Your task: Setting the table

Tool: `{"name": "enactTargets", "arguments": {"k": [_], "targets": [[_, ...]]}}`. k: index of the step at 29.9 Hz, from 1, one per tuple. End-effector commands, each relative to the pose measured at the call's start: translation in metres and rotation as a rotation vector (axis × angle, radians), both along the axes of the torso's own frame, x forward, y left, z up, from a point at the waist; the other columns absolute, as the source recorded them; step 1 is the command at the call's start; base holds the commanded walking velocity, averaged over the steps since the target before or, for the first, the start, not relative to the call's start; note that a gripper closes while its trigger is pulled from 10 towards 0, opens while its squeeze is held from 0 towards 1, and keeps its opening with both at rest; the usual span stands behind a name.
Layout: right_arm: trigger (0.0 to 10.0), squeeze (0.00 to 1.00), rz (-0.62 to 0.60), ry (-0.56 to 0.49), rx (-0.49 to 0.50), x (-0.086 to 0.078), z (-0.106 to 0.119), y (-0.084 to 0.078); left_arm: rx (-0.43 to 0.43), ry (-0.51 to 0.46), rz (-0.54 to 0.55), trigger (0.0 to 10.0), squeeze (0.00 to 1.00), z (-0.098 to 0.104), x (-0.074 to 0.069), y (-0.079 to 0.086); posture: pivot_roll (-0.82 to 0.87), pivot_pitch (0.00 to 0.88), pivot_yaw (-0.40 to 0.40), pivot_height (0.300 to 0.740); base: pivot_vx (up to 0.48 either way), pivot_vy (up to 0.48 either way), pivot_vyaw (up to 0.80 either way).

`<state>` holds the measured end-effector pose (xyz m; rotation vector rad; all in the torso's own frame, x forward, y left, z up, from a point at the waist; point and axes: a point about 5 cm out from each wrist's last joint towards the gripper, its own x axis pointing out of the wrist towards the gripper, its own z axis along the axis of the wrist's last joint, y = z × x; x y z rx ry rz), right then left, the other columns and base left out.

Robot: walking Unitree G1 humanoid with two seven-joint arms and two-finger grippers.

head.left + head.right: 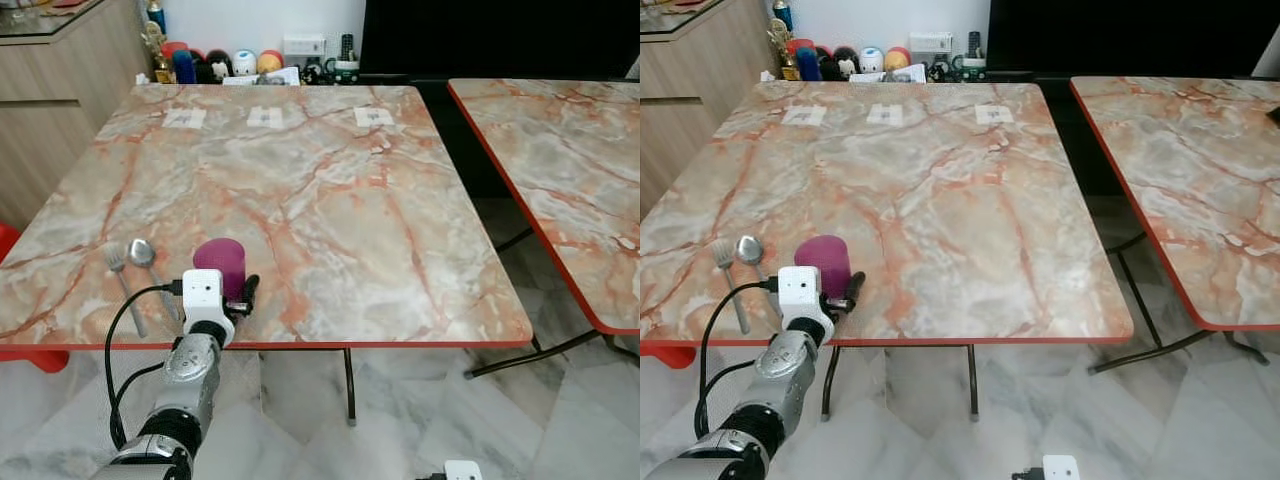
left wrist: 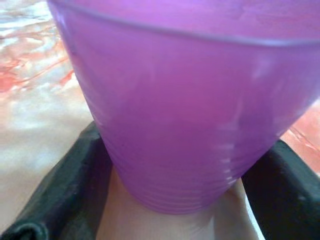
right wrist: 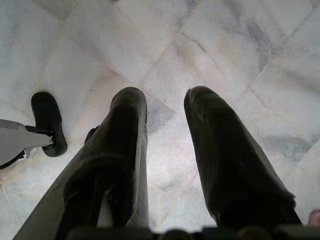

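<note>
Where table (image 1: pixel 330 220) nears its edge, purple cup (image 1: pixel 221 266) between left fingers (image 2: pixel 65 185).

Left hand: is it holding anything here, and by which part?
Yes. The left hand grips the purple cup low on its body, one black finger on each side near the base, the cup upright on the marble table. The right hand hangs open, holding nothing.

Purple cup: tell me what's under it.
The purple cup stands on the marble table near its front edge, the left gripper straddling its base. Its bottom covers the contact spot, so anything beneath is hidden.
</note>
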<state>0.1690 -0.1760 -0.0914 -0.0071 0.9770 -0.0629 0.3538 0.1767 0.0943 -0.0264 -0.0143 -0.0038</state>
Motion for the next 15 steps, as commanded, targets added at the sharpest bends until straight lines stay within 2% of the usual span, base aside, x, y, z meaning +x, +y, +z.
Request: {"name": "enactTargets", "arguments": {"k": [1, 13, 15], "targets": [[10.0, 0.0, -0.006, 0.012, -0.004, -0.0046, -0.0018, -0.0018, 0.002, 0.003, 0.004, 0.0, 0.0, -0.0009, 0.0002, -0.0015, 0.01, 0.105, -0.014, 0.74, 0.0, 0.0, 0.0], [10.0, 0.0, -0.006, 0.009, -0.006, -0.0035, -0.0013, -0.0017, 0.02, -0.002, -0.003, 0.0, 0.0, -0.0022, -0.0008, -0.0029, 0.01, 0.103, -0.013, 0.74, 0.0, 0.0, 0.0], [10.0, 0.0, -0.007, 0.008, -0.006, -0.0034, -0.0013, -0.0018, 0.044, -0.027, -0.012, 0.0, 0.0, 0.0007, -0.0009, -0.0035, 0.01, 0.104, -0.013, 0.74, 0.0, 0.0, 0.0]]}}
